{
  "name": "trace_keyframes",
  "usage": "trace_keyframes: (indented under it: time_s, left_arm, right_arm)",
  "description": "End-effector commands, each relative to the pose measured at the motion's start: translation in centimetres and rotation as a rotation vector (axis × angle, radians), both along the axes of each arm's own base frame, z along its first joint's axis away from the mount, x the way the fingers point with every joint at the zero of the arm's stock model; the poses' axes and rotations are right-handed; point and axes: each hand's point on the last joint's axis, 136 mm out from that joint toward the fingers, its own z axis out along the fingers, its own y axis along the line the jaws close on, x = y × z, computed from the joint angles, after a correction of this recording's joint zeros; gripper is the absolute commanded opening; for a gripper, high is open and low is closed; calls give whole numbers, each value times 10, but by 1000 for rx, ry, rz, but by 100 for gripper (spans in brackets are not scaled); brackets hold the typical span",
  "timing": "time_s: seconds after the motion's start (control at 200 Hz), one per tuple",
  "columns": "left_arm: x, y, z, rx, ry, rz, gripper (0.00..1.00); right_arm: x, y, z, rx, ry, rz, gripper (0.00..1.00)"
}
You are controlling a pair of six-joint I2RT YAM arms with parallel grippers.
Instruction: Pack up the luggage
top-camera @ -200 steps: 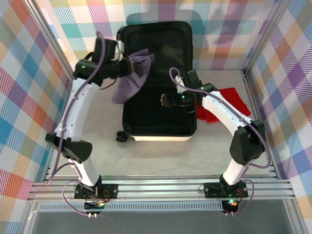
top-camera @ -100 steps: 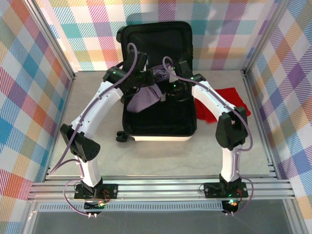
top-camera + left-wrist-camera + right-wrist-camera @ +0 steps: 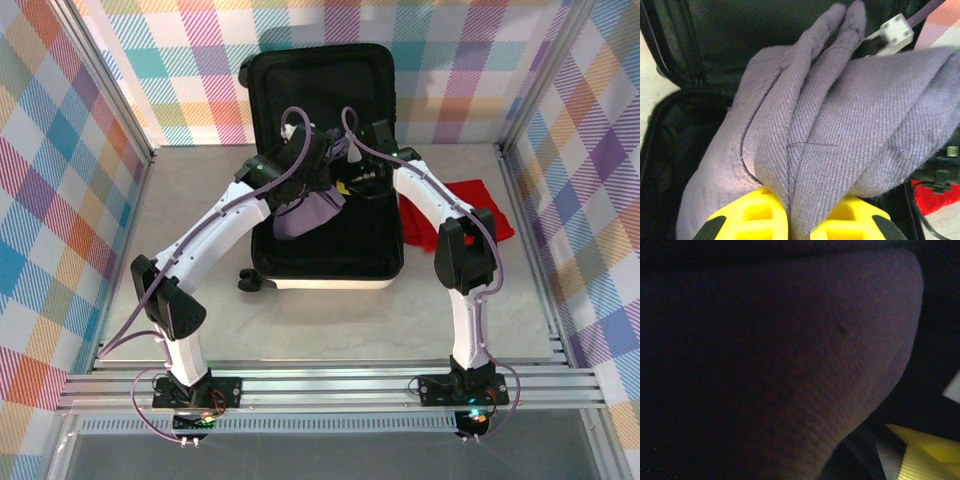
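The luggage lies open on the table, its black-lined lid leaning on the back wall. A folded purple garment hangs over the luggage's back half. My left gripper is shut on the garment's edge, and its yellow fingers pinch the purple twill above the black lining. My right gripper stands open right against the garment from the right. The dark purple fabric lies close to the right wrist camera, with one yellow fingertip beside it.
A red garment lies crumpled on the table just right of the luggage, also seen as red cloth. Checkered walls close in the back and both sides. The luggage's black wheels stick out at its near left corner.
The left arm swung the purple garment from the luggage's left edge to over its middle. The right gripper moved back until it met the garment.
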Motion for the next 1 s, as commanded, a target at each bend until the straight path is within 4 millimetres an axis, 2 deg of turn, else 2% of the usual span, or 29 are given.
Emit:
trace_keyframes:
  time_s: [0.0, 0.055, 0.115, 0.205, 0.315, 0.405, 0.475, 0.615, 0.735, 0.875, 0.995]
  left_arm:
    - [-7, 0, 78, -31, -190, -7, 0]
    - [-10, -4, 85, -10, -204, -21, 0]
    - [-11, -9, 83, 25, -207, -27, 0]
    - [-9, -18, 62, 80, -172, -32, 0]
    - [-1, -21, 21, 163, -115, 9, 0]
    - [7, -12, -5, 234, -103, 76, 0]
    - [11, -8, -12, 242, -92, 92, 0]
    - [13, -6, -9, 241, -102, 91, 0]
    - [13, -12, -23, 243, -71, 67, 0]
    - [13, -29, -45, 215, -15, 16, 0]
    - [7, -53, -61, 169, 26, -65, 0]
  right_arm:
    - [-5, 19, 36, 145, -32, 78, 81]
    - [-7, 22, 41, 177, -26, 95, 81]
    - [-7, 25, 43, 197, -13, 105, 81]
    - [-6, 19, 28, 154, 8, 88, 81]
    - [0, -9, 9, 123, 49, 38, 81]
    - [6, -42, -1, 105, 66, -14, 81]
    - [6, -65, -3, 94, 69, -43, 81]
    - [-2, -92, -4, 41, 60, -68, 81]
    - [-5, -118, -2, 36, 58, -121, 81]
    - [-10, -149, 12, 29, 29, -181, 81]
    - [-17, -162, 24, 3, 1, -204, 81]
